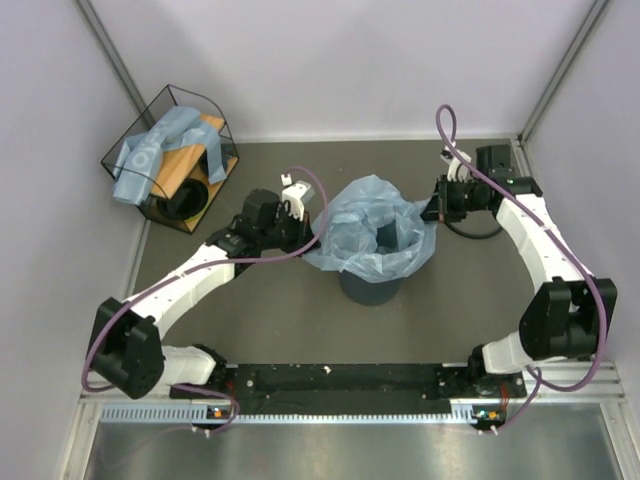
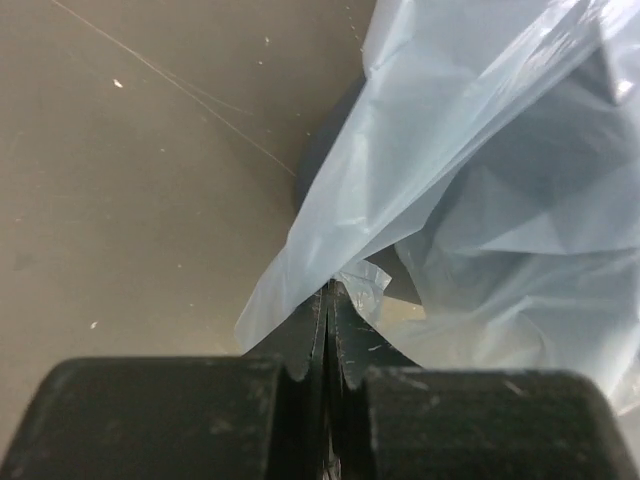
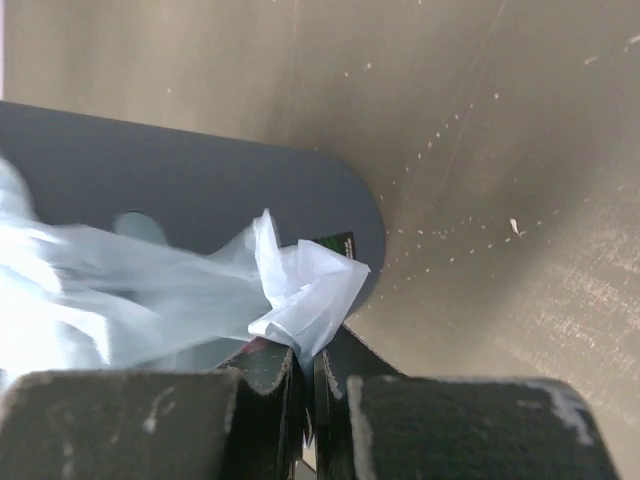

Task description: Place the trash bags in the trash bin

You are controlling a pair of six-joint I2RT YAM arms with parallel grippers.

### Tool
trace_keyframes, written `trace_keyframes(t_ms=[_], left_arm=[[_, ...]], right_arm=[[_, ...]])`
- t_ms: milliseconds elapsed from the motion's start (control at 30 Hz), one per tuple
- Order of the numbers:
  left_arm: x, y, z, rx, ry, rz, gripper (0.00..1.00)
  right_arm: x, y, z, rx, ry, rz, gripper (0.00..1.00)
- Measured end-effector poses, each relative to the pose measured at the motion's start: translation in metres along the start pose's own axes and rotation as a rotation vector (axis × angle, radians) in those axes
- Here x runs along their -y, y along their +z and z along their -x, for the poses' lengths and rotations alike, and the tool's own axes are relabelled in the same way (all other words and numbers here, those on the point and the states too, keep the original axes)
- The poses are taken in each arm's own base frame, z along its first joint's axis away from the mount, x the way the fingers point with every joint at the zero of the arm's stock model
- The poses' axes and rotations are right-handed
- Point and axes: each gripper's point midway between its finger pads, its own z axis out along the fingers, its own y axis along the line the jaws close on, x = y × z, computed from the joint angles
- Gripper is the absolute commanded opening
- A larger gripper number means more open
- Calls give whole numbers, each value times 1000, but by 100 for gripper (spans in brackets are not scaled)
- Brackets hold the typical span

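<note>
As it drapes over the trash bin [image 1: 370, 290], the trash bag [image 1: 372, 228] is held between left gripper [image 2: 328, 300] and right gripper [image 3: 310, 348], each clamped on an opposite edge.

pincers [image 2: 328, 300] [image 3: 312, 345] 2 | trash bin [image 1: 370, 288] 1 | trash bags 1 spread [image 1: 360, 225], 1 bundle [image 1: 150, 150] | wire basket [image 1: 183, 163] 1

- 2 arms, left arm [image 1: 200, 270] and right arm [image 1: 535, 235]: white shells, black joint housings.
- Purple cables [image 1: 438, 125] loop along each.
- Black fingers [image 2: 305, 345] on left gripper [image 2: 328, 300], scuffed with pale scratches.
</note>
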Motion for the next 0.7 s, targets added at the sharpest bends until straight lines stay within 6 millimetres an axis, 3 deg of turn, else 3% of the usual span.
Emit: trace_keyframes(t_ms=[200,300,367,567,700], left_arm=[[-1,20,-26,-56,-60,-62,0],[-4,27,-39,-94,-107,-106,4],[-4,23,-39,-92,-126,-135,0],[-8,9,-31,-66,-100,-146,0],[-11,17,-41,-97,-140,-151,0]], right_arm=[[11,16,-16,-45,31,5,0],[10,19,-13,-38,32,23,0],[8,19,-11,-30,27,33,0],[8,20,-6,-14,12,40,0],[12,25,-6,-9,10,39,0]])
